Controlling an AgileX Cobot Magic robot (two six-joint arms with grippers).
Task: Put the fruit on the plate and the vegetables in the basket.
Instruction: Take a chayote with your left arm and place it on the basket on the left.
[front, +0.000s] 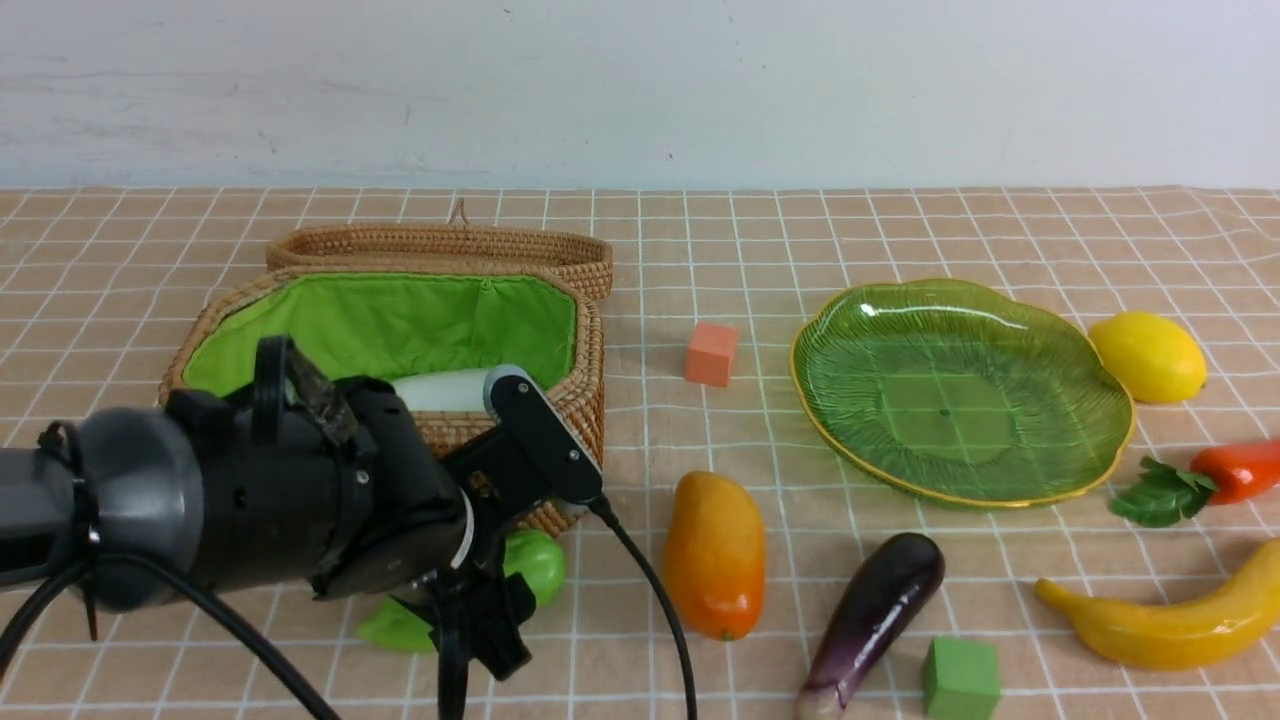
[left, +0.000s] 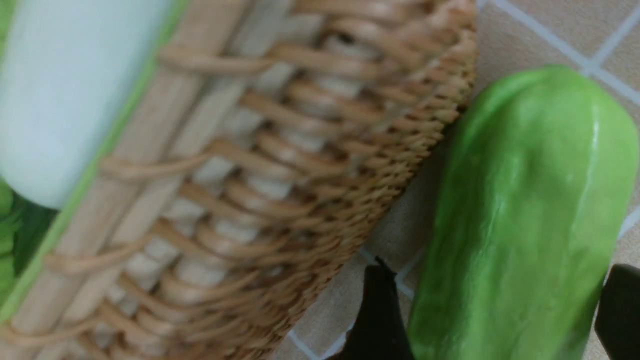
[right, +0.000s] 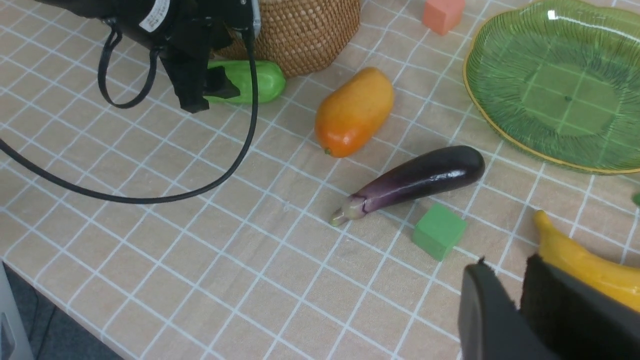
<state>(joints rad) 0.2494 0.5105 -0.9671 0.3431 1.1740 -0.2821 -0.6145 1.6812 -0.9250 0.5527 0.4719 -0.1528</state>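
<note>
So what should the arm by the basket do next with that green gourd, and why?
Probably close the left end effector on the green gourd. Its fingers stand on either side of it, seemingly not yet pinching, and the gourd lies on the table beside the wicker basket, where the white radish sits.

**Arm blocking, edges cropping**

In the front view the left arm (front: 250, 500) is covering most of the gourd (front: 537, 560), the radish's (front: 440, 390) leafy end and the basket's (front: 590, 380) near wall, while the frame edges are cropping the banana (front: 1170, 630), pepper (front: 1235, 468) and eggplant (front: 880, 600) stem. In the left wrist view the basket's weave is showing blurred, and whether the left gripper (left: 498, 264) is squeezing the gourd is not showing clearly. The right gripper (right: 520, 272) is hiding part of the banana.
</note>
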